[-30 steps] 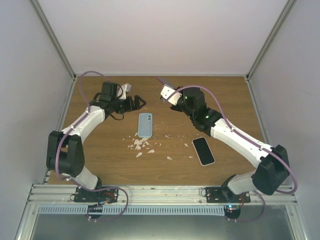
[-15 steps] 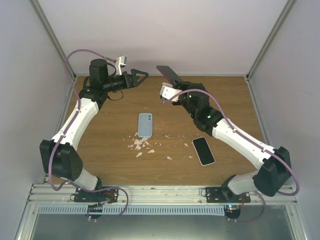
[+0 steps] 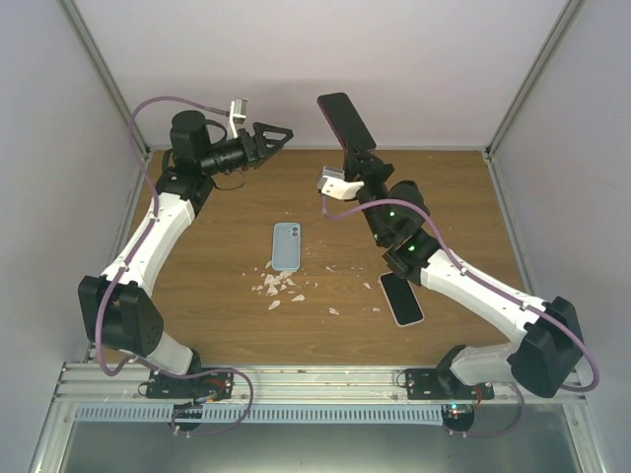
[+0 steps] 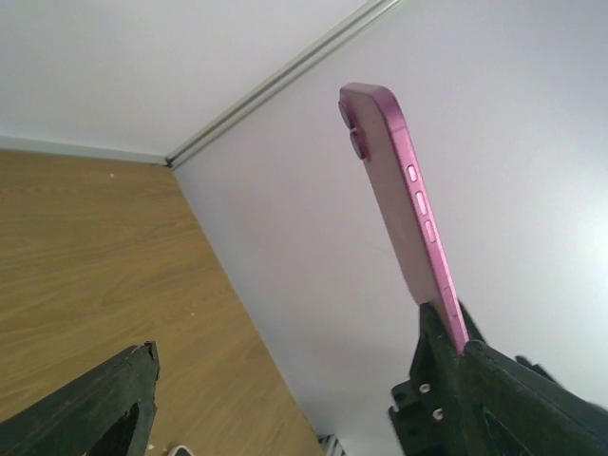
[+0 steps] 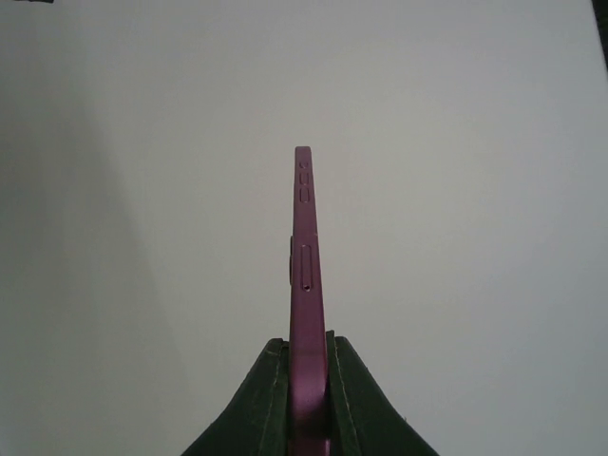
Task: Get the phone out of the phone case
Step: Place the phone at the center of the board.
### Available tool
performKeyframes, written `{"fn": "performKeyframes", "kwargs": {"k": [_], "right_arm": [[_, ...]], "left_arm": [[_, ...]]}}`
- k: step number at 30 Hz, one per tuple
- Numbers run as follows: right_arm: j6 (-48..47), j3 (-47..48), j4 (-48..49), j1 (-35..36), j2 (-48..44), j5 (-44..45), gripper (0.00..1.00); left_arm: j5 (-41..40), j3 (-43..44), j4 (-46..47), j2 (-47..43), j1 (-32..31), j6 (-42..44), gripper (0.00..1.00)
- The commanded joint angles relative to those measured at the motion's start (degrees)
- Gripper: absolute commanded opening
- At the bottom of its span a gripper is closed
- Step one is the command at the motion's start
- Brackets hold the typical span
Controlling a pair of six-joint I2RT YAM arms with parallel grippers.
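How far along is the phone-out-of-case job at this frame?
Done: the magenta cased phone is off the wooden table, clamped by its lower end in the right claw. In hand: the left claw hangs open beside it, touching nothing. Left: separating case and phone; no gap shows. A light blue phone-shaped slab and a black-screened phone lie untouched on the table.

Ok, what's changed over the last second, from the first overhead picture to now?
The right gripper, shut on the slim magenta phone, has lifted it higher and farther back. The left gripper, open, rose almost straight up over the wooden table and now points at the phone. The light blue phone or case, the black-screened phone and the white scraps lie as before.
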Motion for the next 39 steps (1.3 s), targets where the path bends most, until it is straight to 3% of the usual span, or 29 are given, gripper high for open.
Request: {"fn": "performKeyframes", "kwargs": {"k": [1, 13, 23, 39], "right_arm": [[-9.73, -2.33, 17.77, 1.69, 1.01, 4.02, 0.00], [-16.42, -4.46, 23.86, 5.04, 2.63, 5.58, 0.00], [-20.14, -4.98, 28.54, 6.58, 4.58, 7.18, 0.00], [-20.81, -4.76, 29.38, 8.71, 5.91, 7.92, 0.00]], "left_arm": [[1.59, 2.32, 6.80, -1.72, -1.64, -6.27, 0.84], [-1.67, 5.82, 7.39, -0.54, -8.67, -7.31, 0.74], [-3.60, 3.39, 7.93, -0.13, -9.40, -14.22, 0.61], [-4.38, 4.84, 7.16, 3.26, -11.19, -13.84, 0.48]]}}
